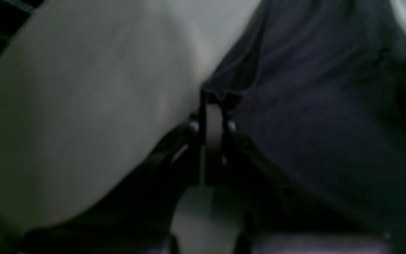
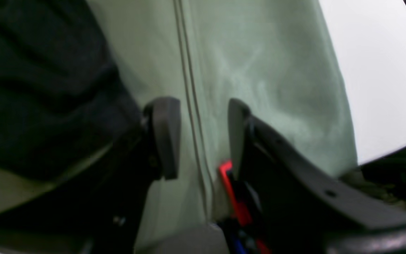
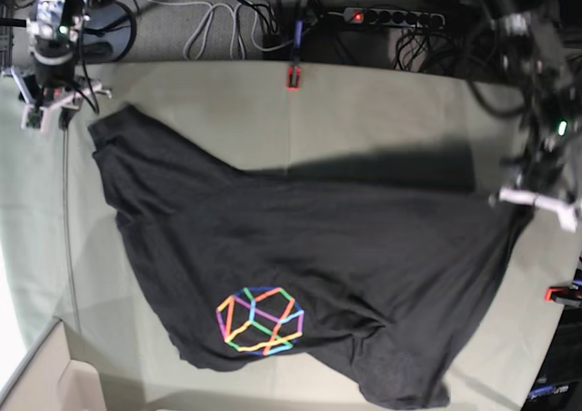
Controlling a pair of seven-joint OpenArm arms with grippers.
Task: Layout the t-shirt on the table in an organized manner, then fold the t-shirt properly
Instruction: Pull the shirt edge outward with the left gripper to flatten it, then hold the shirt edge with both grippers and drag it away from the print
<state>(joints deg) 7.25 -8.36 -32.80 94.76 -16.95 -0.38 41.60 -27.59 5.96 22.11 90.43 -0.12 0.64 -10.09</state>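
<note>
Between the two pads of the left hand (image 1: 213,106) a bunched edge of the t-shirt (image 1: 330,116) is pinched, the pads drawn together on the dark knit. Seen from the left wrist, the shirt fans out from that hand up and to its right, while pale tabletop (image 1: 83,106) fills the space to its left; this view is blurred and dim. From the base view the left hand (image 3: 536,195) sits at the shirt's far right corner, and the cloth rises toward it in taut folds, lifted off the tabletop (image 3: 382,120) there, with a dark shadow lying on the cover behind the raised part.

The right hand (image 2: 203,137) has its pads apart with nothing between them; only the grey-green cover and a sewn seam (image 2: 189,88) show in the gap. Dark shirt fabric (image 2: 41,88) lies just beside its left pad, though whether it touches that pad cannot be told. A red clamp (image 2: 233,197) shows below and close behind its right pad. In the base view the right hand (image 3: 56,97) stands near the shirt's upper left corner.

The t-shirt (image 3: 300,275) lies spread unevenly across the middle of the tabletop, creased, its rainbow line logo (image 3: 259,320) facing up, well apart from both hands. Another red clamp (image 3: 293,76) grips the far edge, and one more (image 3: 559,293) sits below the left hand.
</note>
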